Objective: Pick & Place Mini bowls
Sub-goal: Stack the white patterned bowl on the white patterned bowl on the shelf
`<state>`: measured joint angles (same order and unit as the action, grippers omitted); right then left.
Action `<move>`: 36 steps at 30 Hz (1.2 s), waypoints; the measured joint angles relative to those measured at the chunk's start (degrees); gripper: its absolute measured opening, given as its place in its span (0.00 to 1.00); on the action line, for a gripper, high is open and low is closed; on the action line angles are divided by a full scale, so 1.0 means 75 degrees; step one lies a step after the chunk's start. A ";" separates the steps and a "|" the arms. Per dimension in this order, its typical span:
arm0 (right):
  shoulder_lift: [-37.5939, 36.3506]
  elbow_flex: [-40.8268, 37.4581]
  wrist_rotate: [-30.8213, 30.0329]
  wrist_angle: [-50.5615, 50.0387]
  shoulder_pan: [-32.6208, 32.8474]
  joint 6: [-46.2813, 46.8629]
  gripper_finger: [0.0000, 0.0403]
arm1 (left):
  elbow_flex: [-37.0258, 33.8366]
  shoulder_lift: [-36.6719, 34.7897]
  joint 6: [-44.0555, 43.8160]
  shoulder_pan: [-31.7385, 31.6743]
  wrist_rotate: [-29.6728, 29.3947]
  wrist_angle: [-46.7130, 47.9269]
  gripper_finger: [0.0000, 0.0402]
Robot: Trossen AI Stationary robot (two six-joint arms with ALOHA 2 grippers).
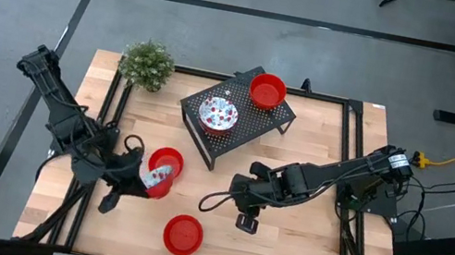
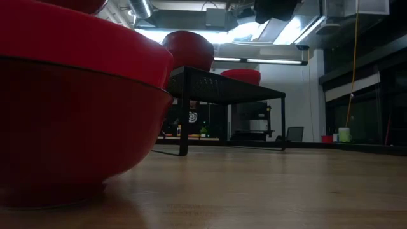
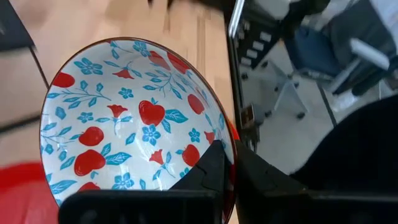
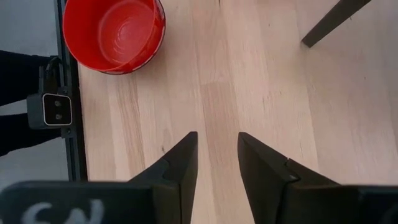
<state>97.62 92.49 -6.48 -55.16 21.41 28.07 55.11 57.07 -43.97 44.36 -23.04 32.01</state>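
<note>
My left gripper [image 1: 144, 174] is shut on a mini bowl [image 1: 160, 175] with a red outside and a white inside speckled with red and blue flowers. It holds this bowl tilted, right beside a plain red bowl [image 1: 168, 159] near the table's middle left. Another red bowl [image 1: 182, 234] sits at the near edge and fills the left of the low view [image 2: 63, 127]. A floral bowl [image 1: 219, 114] and a red bowl [image 1: 268, 90] rest on the black mesh rack [image 1: 246, 126]. My right gripper [image 1: 233, 190] hovers open over bare wood [image 4: 214, 158]. My left gripper pinches the floral bowl's rim [image 3: 229, 144], with one finger [image 3: 208, 168] inside the bowl and the other outside its wall. The bowl is tipped steeply in the hold. Whether it touches the red bowl [image 3: 18, 186] below it, I cannot tell.
A small green potted plant [image 1: 147, 64] stands at the far left corner. The rack takes up the far middle; one of its legs [image 4: 326, 25] shows near my right gripper. Bare wood lies on the table's right and near sides. A black frame rims the table [image 1: 349, 158].
</note>
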 joint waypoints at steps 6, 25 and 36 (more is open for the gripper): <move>0.0000 0.0000 0.0000 -0.0003 0.0000 -0.0064 0.28 | 0.0000 -0.0387 0.0681 0.0000 -0.0805 -0.0463 0.02; 0.0000 -0.0003 0.0000 -0.0007 -0.0067 -0.0221 0.28 | 0.0003 -0.1003 0.4158 -0.0783 -0.2840 -0.2121 0.02; 0.0000 -0.0003 0.0000 -0.0008 -0.0070 -0.0219 0.28 | 0.0003 -0.0992 0.6104 -0.1895 -0.2851 -0.3072 0.02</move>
<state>97.62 92.47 -6.48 -55.22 20.88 26.43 55.13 49.63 1.81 30.15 -44.42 8.97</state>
